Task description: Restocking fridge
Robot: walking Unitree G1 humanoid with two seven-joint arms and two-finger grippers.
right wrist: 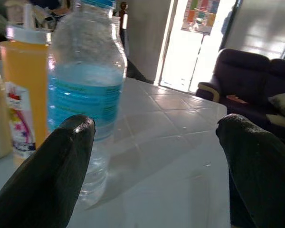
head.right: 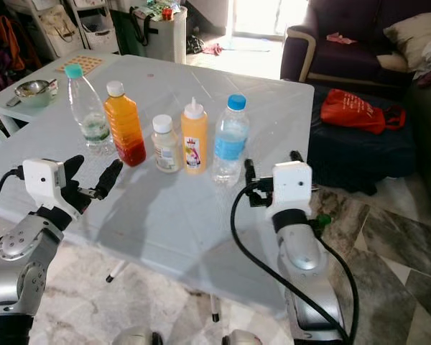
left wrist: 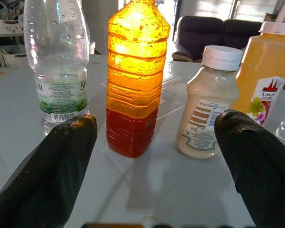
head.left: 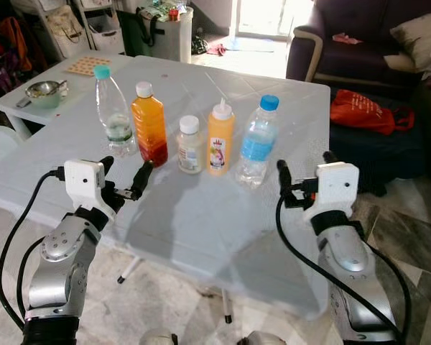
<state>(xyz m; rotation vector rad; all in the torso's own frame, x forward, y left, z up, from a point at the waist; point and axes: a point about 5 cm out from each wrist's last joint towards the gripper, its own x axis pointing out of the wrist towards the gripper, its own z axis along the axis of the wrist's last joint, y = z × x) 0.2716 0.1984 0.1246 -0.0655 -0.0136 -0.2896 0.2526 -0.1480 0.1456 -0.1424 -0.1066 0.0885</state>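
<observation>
Five containers stand in a row on the white table point(head.left: 223, 230): a clear water bottle with a teal cap point(head.left: 113, 111), an orange-and-red juice bottle point(head.left: 149, 123), a small white-capped jar point(head.left: 189, 145), an orange squeeze bottle point(head.left: 220, 138) and a blue-capped water bottle point(head.left: 258, 141). My left gripper point(head.left: 126, 168) hovers open just in front of the juice bottle point(left wrist: 135, 85), holding nothing. My right gripper point(head.left: 304, 161) is open too, slightly right of the blue-capped bottle point(right wrist: 85, 95) and short of it.
A low side table at the far left carries a metal bowl point(head.left: 43, 92). A dark sofa point(head.left: 359, 36) and a red bag point(head.left: 366, 111) sit to the right of the table. A white bin point(head.left: 169, 29) stands behind it.
</observation>
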